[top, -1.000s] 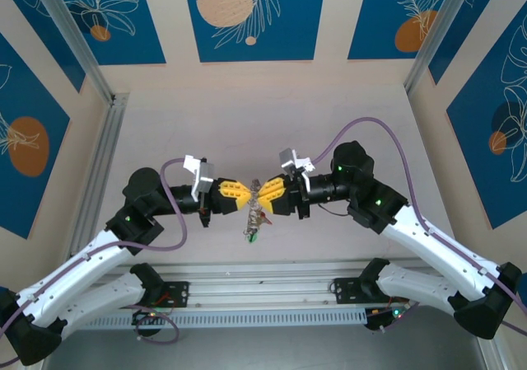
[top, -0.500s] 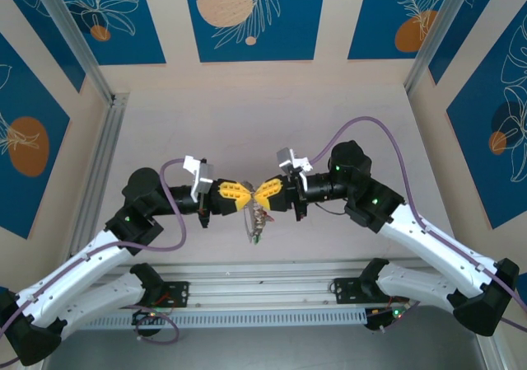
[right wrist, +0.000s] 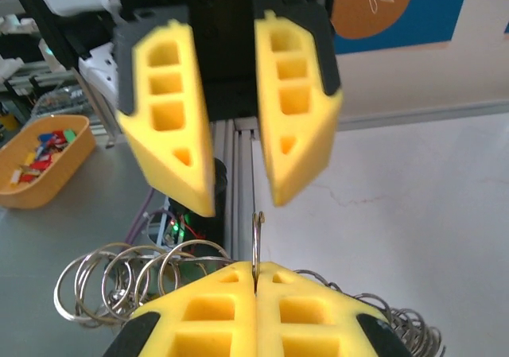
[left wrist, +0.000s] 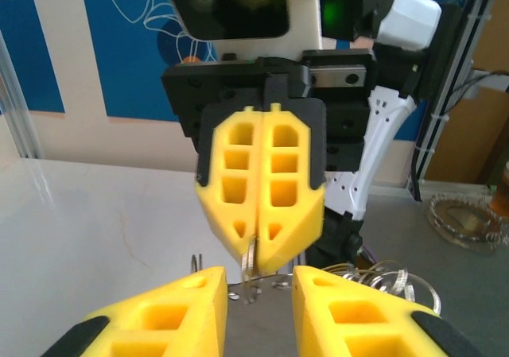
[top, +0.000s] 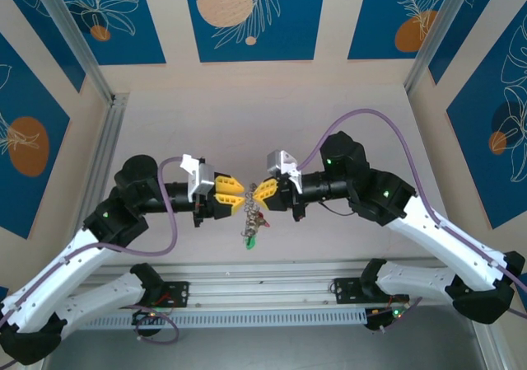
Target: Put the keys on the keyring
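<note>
**A:** Starting with the right gripper (left wrist: 254, 263): pressed flat together, pinching the thin rim of the keyring (right wrist: 256, 234). Held in mid-air between the two arms, well above the table (top: 329, 106).

**B:** And on the left gripper (right wrist: 238, 202): standing apart, gripping nothing. Sitting either side of the rim in the left wrist view, with no contact to be made out.

**A:** Progress, then?

**B:** Hard to call. Looks like one green key (top: 251, 243) at the front of the hoop, so probably threaded already. Can't pick out any others among the small metal rings (right wrist: 119, 281) fringing the rim. No key in either gripper, so likely more fetching and threading left.

**A:** Orientation?

**B:** Spread roughly level, showing as loops and coils from both wrists. Long axis running roughly level out to both sides of the pinch, green key toward the front edge of the table.
</note>
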Robot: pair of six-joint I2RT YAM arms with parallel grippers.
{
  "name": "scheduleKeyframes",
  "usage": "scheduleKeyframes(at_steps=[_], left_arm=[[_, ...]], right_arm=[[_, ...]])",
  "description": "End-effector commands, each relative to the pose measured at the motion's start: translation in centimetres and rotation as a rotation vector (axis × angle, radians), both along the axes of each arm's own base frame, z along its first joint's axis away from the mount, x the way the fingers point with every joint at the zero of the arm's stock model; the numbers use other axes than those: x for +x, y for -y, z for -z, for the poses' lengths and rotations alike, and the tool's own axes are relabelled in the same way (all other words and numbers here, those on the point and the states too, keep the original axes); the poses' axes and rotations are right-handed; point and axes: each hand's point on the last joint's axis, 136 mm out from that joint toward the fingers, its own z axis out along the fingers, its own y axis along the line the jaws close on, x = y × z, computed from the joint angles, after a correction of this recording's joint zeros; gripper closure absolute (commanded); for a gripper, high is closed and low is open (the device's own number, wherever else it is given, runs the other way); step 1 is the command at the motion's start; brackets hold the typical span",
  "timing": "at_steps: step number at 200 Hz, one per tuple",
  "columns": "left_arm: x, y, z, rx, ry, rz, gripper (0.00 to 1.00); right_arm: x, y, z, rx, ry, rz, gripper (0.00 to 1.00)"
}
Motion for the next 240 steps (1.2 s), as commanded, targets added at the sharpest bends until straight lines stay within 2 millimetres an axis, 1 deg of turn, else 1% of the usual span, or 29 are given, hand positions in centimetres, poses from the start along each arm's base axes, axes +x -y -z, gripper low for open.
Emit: scheduleKeyframes(at_steps=[1,22,42,64,73,107,196,240], left_arm=[[-0.6,-0.1,0.9,0.081,0.009,0.032,0.72],[-0.8,0.3,1.1,0.095,-0.003,0.068,0.72],[-0.5,0.6,1.6,0.114,-0.009,0.067,0.71],[-0.4,0.5,1.7,0.113,-0.004,0.057,0.71],[-0.4,0.5,1.7,0.116,-0.006,0.062,0.73],[-0.4,0.7,2.3,0.144,-0.022,0.073,0.73],[-0.1,0.9,2.6,0.163,-0.027,0.073,0.73],[-0.1,1.1,2.8,0.177,-0.038,0.088,0.73]], right_arm=[[0.1,0.3,0.1,-0.065,0.023,0.004,1.0],[0.2,0.0,0.2,-0.088,0.017,-0.001,1.0],[0.1,-0.2,0.0,-0.087,0.024,-0.011,1.0],[-0.4,-0.5,-0.4,-0.077,0.038,-0.037,1.0],[-0.5,-0.6,-0.4,-0.076,0.04,-0.043,1.0],[-0.9,-0.8,-0.7,-0.067,0.045,-0.066,1.0],[-2.9,-0.8,-1.3,-0.045,0.064,-0.159,1.0],[-2.9,-1.0,-1.6,-0.042,0.075,-0.171,1.0]])
